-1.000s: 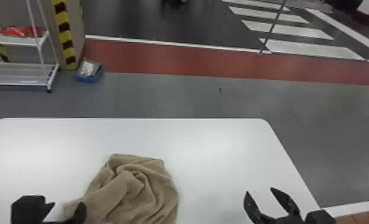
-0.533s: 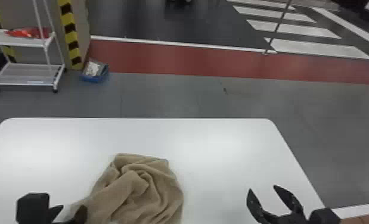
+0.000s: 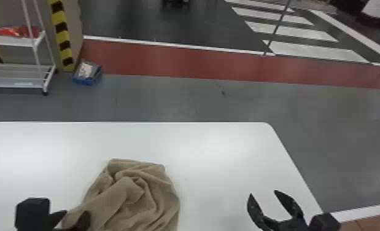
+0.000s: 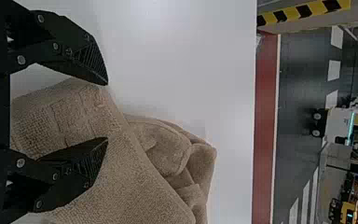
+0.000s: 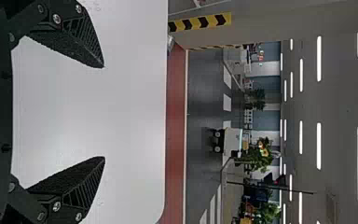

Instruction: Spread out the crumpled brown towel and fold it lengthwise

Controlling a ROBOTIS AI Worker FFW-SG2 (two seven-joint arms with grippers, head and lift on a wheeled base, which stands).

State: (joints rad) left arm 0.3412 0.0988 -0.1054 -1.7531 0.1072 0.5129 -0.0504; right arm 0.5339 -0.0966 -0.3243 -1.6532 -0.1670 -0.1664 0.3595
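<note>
- At the table's (image 3: 216, 147) near left, my left gripper (image 4: 107, 112) has edged right over the crumpled towel (image 3: 137, 196), its gap narrowing; I'd say it's lining up the first pinch.
- Its fingers stand moderately apart about the towel's edge, nothing pinched.
- Farther right, my right gripper (image 3: 263, 193) is spread wide, holding nothing.

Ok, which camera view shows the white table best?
The head view: there the white table shows its far edge and both rounded far corners. The left wrist view shows part of the top beside the towel; the right wrist view shows the top through the open right tool, and one rounded corner.
</note>
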